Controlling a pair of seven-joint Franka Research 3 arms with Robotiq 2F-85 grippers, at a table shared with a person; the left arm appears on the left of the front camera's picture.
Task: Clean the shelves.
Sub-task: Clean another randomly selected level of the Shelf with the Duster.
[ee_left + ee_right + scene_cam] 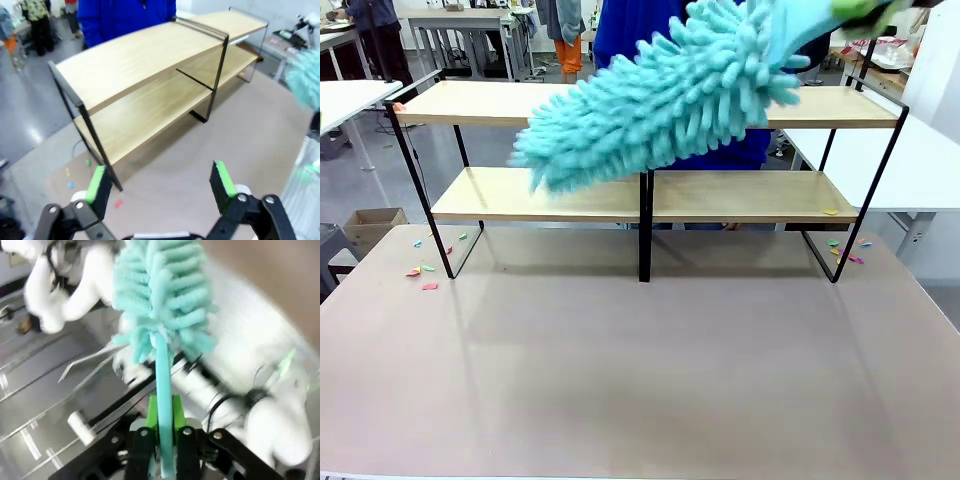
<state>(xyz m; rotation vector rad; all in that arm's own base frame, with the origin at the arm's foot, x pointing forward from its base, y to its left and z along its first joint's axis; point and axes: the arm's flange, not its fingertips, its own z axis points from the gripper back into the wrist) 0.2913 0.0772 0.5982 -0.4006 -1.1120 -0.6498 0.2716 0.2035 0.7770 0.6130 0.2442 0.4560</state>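
A dull pink counter carries the shelves at its far edge; the right end effector, clamped on a turquoise duster, should sweep each board lengthwise, pressing lightly; the left end effector hangs apart, empty.

Turquoise duster, light-wood shelves

The left gripper is showing black linked metal fingers with silver pivot pins and bright green pads lining the jaws' inner faces. The right gripper is wearing the same black links, round silver pins and green pads. The person at the far side is wearing a bright blue top.
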